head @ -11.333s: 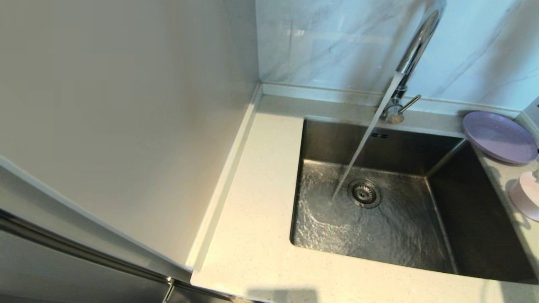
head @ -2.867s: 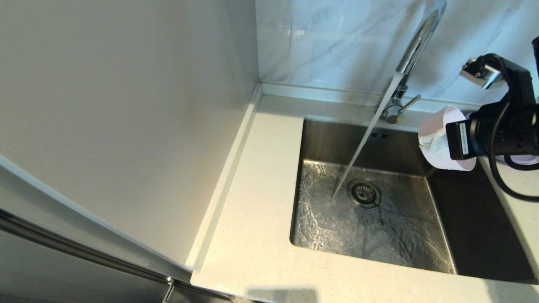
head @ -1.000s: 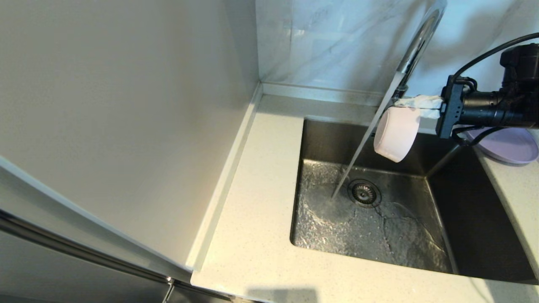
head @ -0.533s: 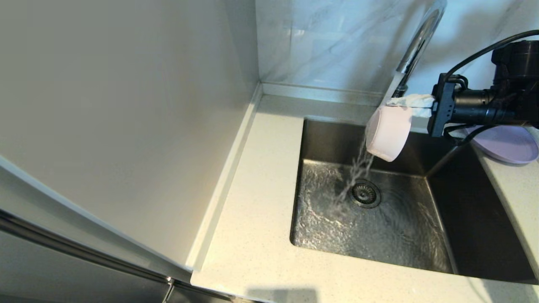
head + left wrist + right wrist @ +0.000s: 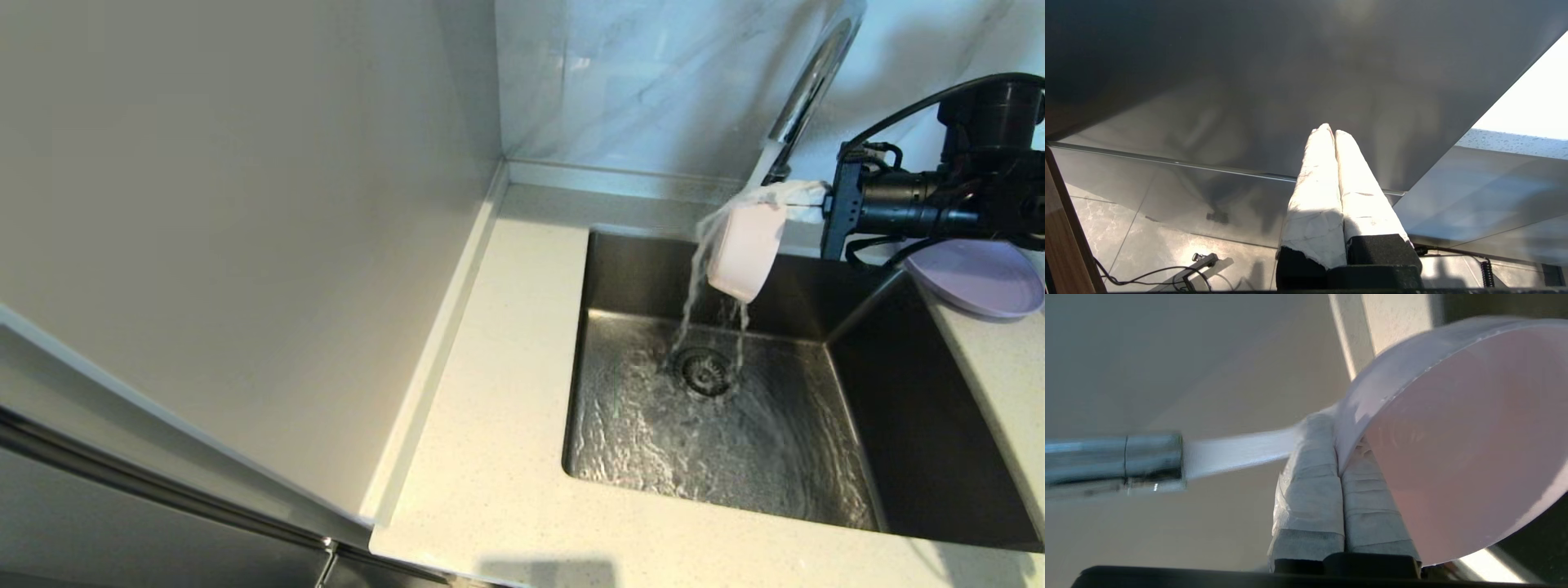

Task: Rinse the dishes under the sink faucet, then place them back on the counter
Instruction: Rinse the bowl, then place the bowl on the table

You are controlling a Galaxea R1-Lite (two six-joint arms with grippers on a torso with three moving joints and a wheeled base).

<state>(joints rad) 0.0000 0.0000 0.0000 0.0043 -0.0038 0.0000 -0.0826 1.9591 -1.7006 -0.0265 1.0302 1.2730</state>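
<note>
My right gripper [image 5: 788, 200] is shut on the rim of the pale pink bowl [image 5: 744, 249], holding it tilted on its side over the basin, right under the sink faucet [image 5: 808, 82]. The running water strikes the bowl's rim and spills down both sides to the drain [image 5: 702, 370]. In the right wrist view the white-wrapped fingers [image 5: 1310, 486] pinch the bowl's wall [image 5: 1457, 457], with the spout [image 5: 1114, 461] and its stream meeting them. The lavender plate [image 5: 976, 278] lies on the counter [image 5: 498, 457] at the basin's back right corner. My left gripper [image 5: 1329, 132] is shut and parked out of the head view.
The square steel basin [image 5: 914, 425] is wet all over its floor. A tall pale cabinet side [image 5: 245, 245] rises along the counter's left edge. White marbled wall tiles [image 5: 637, 82] stand behind the faucet. My right arm [image 5: 947, 200] reaches in above the plate.
The right gripper has carried the bowl leftwards into the stream; the water, which ran straight into the basin earlier, now splashes off the bowl.
</note>
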